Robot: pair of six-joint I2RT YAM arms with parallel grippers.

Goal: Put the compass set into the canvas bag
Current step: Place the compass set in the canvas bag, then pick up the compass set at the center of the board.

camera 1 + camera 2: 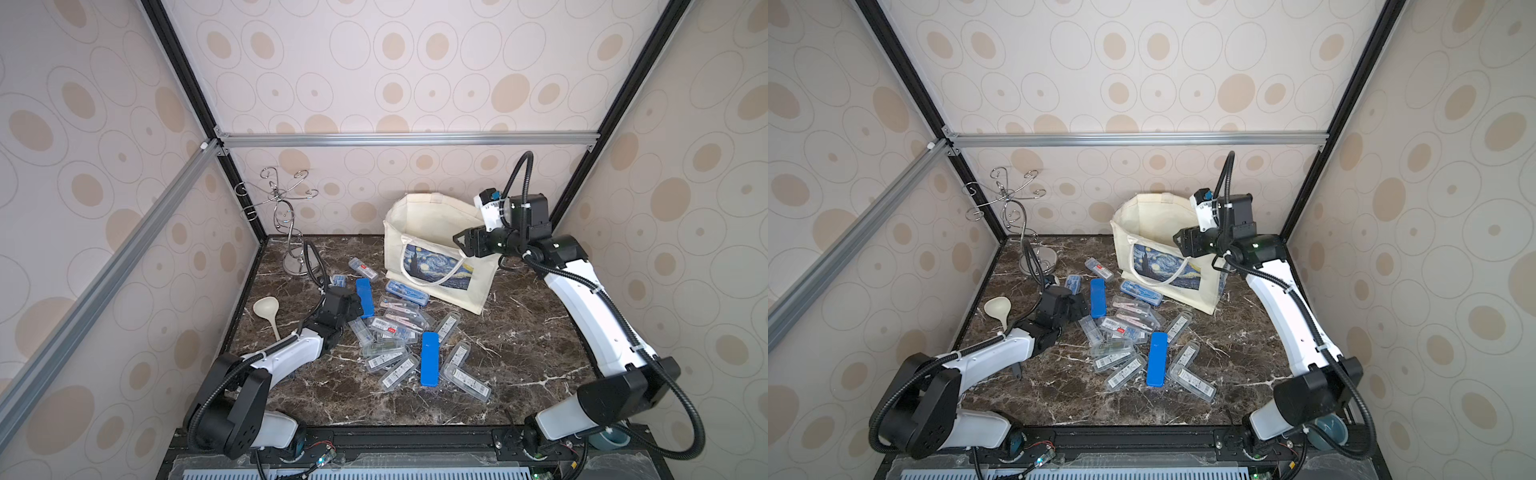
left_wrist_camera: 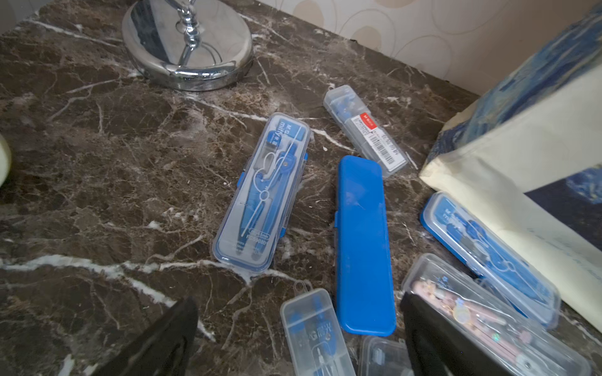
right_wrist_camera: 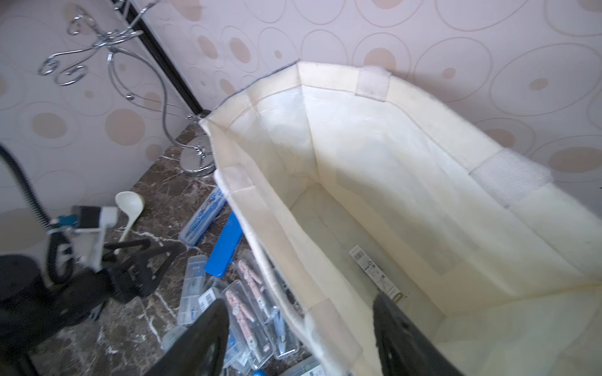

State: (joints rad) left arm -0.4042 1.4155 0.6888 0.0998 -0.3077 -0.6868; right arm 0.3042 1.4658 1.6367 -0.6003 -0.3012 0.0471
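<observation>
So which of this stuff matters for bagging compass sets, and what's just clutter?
Job:
- canvas bag
- compass sets strewn on the table
- case already inside the bag

Clutter:
- cream ladle
- chrome wire stand

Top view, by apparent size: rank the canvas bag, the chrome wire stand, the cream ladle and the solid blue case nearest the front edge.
1. canvas bag
2. chrome wire stand
3. solid blue case and cream ladle: these look alike, and the case lies nearer the camera, so they are left unranked.
</observation>
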